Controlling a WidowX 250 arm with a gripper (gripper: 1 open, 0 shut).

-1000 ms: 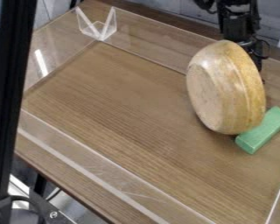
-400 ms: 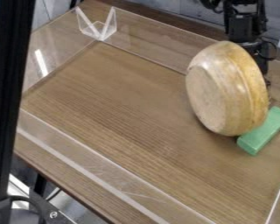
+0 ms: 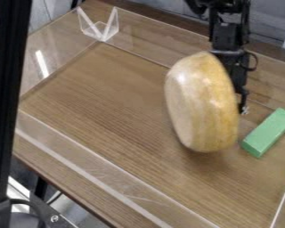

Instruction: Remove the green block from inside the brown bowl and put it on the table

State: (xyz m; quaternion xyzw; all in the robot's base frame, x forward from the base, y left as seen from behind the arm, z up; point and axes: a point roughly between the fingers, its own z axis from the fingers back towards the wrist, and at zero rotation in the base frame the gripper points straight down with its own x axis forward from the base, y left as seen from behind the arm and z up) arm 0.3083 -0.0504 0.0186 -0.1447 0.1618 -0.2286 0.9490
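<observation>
Nearest cam: green block (image 3: 267, 132) lies flat on the table (image 3: 97, 116), below and a bit right of the gripper (image 3: 240, 92) fingers. It's already out of the bowl, just beside its lower rim, prob. not touching. Brown bowl (image 3: 202, 102) is tipped up on edge, underside to cam, left and in front of the fingers. Fingers look pinched on its right rim; inner pad hidden. Risk: the thick rounded rim slips out of the pinch, so the bowl drops or rolls onto the block, or shoves it twd the table edge.

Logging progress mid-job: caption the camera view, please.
Gripper holds the brown bowl tipped on its edge; the green block lies on the table beside it.
</observation>
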